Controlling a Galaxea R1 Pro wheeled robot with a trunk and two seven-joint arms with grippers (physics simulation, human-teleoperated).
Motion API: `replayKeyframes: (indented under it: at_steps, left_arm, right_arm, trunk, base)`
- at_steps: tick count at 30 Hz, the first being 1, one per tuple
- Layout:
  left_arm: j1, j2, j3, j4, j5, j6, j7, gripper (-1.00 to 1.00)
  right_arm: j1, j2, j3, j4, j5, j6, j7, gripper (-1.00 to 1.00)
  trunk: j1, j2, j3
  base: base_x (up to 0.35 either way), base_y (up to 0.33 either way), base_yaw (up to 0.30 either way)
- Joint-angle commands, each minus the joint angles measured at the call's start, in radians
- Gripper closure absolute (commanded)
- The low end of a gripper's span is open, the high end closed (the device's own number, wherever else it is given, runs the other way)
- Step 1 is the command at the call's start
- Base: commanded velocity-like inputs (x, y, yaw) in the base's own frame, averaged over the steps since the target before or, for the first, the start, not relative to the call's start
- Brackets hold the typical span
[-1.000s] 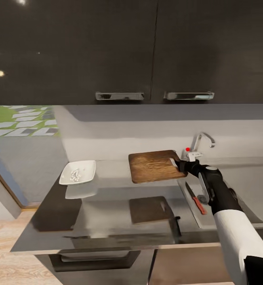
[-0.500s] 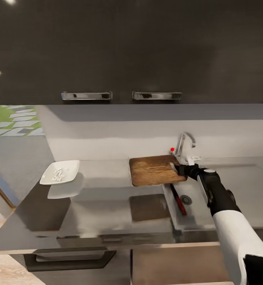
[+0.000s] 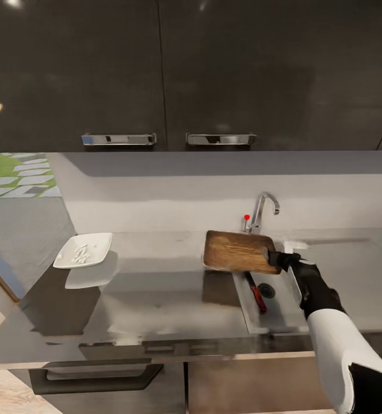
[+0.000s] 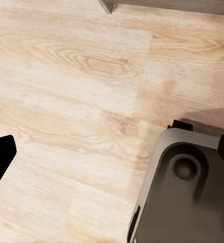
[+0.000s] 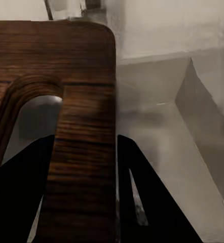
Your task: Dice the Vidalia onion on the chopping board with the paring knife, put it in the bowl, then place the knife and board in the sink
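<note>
Status: late stage. The bowl (image 3: 83,251), a shallow white squarish dish at 9 o'clock on the bench (image 3: 156,299), holds small pale pieces, judged to be the diced onion. The paring knife (image 3: 255,291) already lies in the sink (image 3: 283,313), red handle toward the front edge, just beside the round drain (image 3: 266,290). Remaining, by my reading: lower the chopping board (image 3: 237,252) into the basin and let go.

Right claw (image 3: 273,258): pinching the board at its handle end. In the right wrist view the two dark fingers (image 5: 152,202) sit either side of the wood strip (image 5: 84,167) next to the slot hole, pressed onto it. Board is held off the bench, roughly level, its right end over the sink's left rim, its left part over the bench; its shadow lies below.

Left claw: cannot tell whether spread or pressed together; the left wrist view shows pale wood-grain floor (image 4: 66,101) and part of the grey robot base (image 4: 188,197).

Materials: board is dark brown wood, visible grain, rounded corners. Bench and sink are grey reflective steel. Faucet (image 3: 262,208) is curved chrome with a red knob (image 3: 247,217) at 12 o'clock of the basin. Upper cabinets (image 3: 156,75) are glossy dark, with bar handles.
</note>
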Motion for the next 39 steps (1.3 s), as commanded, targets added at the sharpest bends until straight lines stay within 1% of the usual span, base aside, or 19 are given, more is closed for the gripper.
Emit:
replayKeyframes:
  at_steps: [1, 2, 3, 5, 9, 12, 14, 16, 17, 19, 21, 24, 27, 29, 30, 32, 33, 35, 39]
  left_arm:
    - [-0.002, 0.0, -0.008, 0.004, 0.006, -0.006, 0.002, -1.0]
    - [-0.002, 0.0, -0.008, 0.004, 0.006, -0.006, 0.002, -1.0]
    - [-0.002, 0.0, -0.008, 0.004, 0.006, -0.006, 0.002, -1.0]
    - [-0.002, 0.001, -0.008, 0.004, 0.006, -0.006, 0.002, -1.0]
    - [-0.002, 0.001, -0.008, 0.004, 0.007, -0.006, 0.002, -1.0]
    - [-0.002, 0.001, -0.008, 0.004, 0.007, -0.005, 0.002, -1.0]
    - [-0.002, 0.001, -0.008, 0.004, 0.007, -0.005, 0.002, -1.0]
    - [-0.002, 0.001, -0.008, 0.004, 0.007, -0.005, 0.003, -1.0]
    - [-0.002, 0.001, -0.008, 0.004, 0.007, -0.005, 0.003, -1.0]
    - [-0.002, 0.001, -0.008, 0.004, 0.007, -0.005, 0.003, -1.0]
    - [-0.002, 0.001, -0.008, 0.004, 0.008, -0.006, 0.002, -1.0]
    - [-0.002, 0.001, -0.008, 0.004, 0.008, -0.006, 0.002, -1.0]
    - [-0.002, 0.001, -0.008, 0.004, 0.008, -0.006, 0.002, -1.0]
    - [-0.002, 0.001, -0.008, 0.004, 0.008, -0.006, 0.002, -1.0]
    - [-0.002, 0.001, -0.008, 0.004, 0.008, -0.006, 0.002, -1.0]
    - [-0.002, 0.001, -0.008, 0.004, 0.008, -0.006, 0.002, -1.0]
    - [-0.002, 0.001, -0.008, 0.004, 0.008, -0.006, 0.002, -1.0]
    - [-0.002, 0.001, -0.008, 0.005, 0.008, -0.006, 0.002, -1.0]
    - [-0.002, 0.001, -0.008, 0.004, 0.008, -0.006, 0.002, -1.0]
  right_arm:
    - [0.0, 0.0, -0.065, 0.0, -0.006, 0.005, 0.002, 1.0]
    - [0.0, -0.001, -0.113, 0.001, -0.006, 0.004, -0.002, 1.0]
    - [0.0, -0.001, -0.14, 0.001, -0.006, 0.004, -0.005, 1.0]
    - [0.0, 0.0, -0.16, 0.002, -0.006, 0.003, -0.012, 1.0]
    - [0.0, 0.003, -0.169, 0.004, -0.006, 0.003, -0.036, 1.0]
    - [0.0, 0.005, -0.169, 0.003, -0.006, -0.001, -0.087, 1.0]
    - [0.0, 0.012, -0.169, 0.002, -0.008, -0.004, -0.175, 1.0]
    - [0.0, 0.04, -0.169, 0.002, -0.01, -0.036, -0.28, 1.0]
    - [0.0, 0.051, -0.168, 0.002, -0.01, -0.06, -0.31, 1.0]
    - [0.0, 0.082, -0.168, 0.002, -0.01, -0.119, -0.385, 1.0]
    - [0.0, 0.102, -0.168, 0.003, -0.01, -0.136, -0.425, 1.0]
    - [0.0, 0.128, -0.169, 0.003, -0.01, -0.144, -0.459, 1.0]
    - [0.0, 0.164, -0.17, 0.003, -0.011, -0.149, -0.505, 1.0]
    - [0.0, 0.176, -0.174, 0.003, -0.039, -0.161, -0.554, 1.0]
    - [0.0, 0.18, -0.175, 0.003, -0.081, -0.175, -0.587, 1.0]
    - [0.0, 0.191, -0.174, 0.004, -0.173, -0.23, -0.661, 1.0]
    - [0.0, 0.193, -0.174, 0.006, -0.192, -0.253, -0.686, 1.0]
    - [0.0, 0.195, -0.174, 0.027, -0.214, -0.306, -0.738, 1.0]
    - [0.0, 0.196, -0.175, 0.076, -0.225, -0.414, -0.808, 1.0]
  trunk:
    - [0.001, -0.002, -0.002]
    - [0.001, -0.002, -0.002]
    - [0.001, -0.002, -0.002]
    - [0.001, -0.002, -0.002]
    - [0.001, -0.002, -0.002]
    - [0.001, -0.002, -0.002]
    - [0.001, -0.002, -0.002]
    - [0.001, -0.002, -0.002]
    - [0.001, -0.002, -0.002]
    - [0.001, -0.002, -0.002]
    - [0.001, -0.002, -0.002]
    - [0.001, -0.002, -0.002]
    - [0.001, -0.002, -0.002]
    - [0.001, -0.002, -0.002]
    - [0.001, -0.002, -0.002]
    - [0.001, -0.002, -0.002]
    - [0.001, -0.002, -0.002]
    - [0.001, -0.002, -0.002]
    - [0.001, -0.002, -0.002]
  base:
    - [0.0, 0.0, 0.0]
    - [0.0, 0.0, 0.0]
    - [0.0, 0.0, 0.0]
    - [0.0, 0.0, 0.0]
    - [0.0, 0.0, 0.0]
    - [-0.035, -0.068, 0.0]
    - [-0.082, -0.138, 0.0]
    - [-0.094, -0.175, 0.0]
    - [-0.088, -0.183, 0.0]
    - [-0.037, -0.107, 0.0]
    - [-0.012, -0.035, 0.0]
    - [-0.003, -0.009, 0.0]
    - [0.0, -0.001, 0.0]
    - [0.0, 0.0, 0.0]
    - [0.0, 0.0, 0.0]
    - [0.0, 0.0, 0.0]
    - [0.0, 0.0, 0.0]
    - [0.0, 0.0, 0.0]
    - [0.0, 0.0, 0.0]
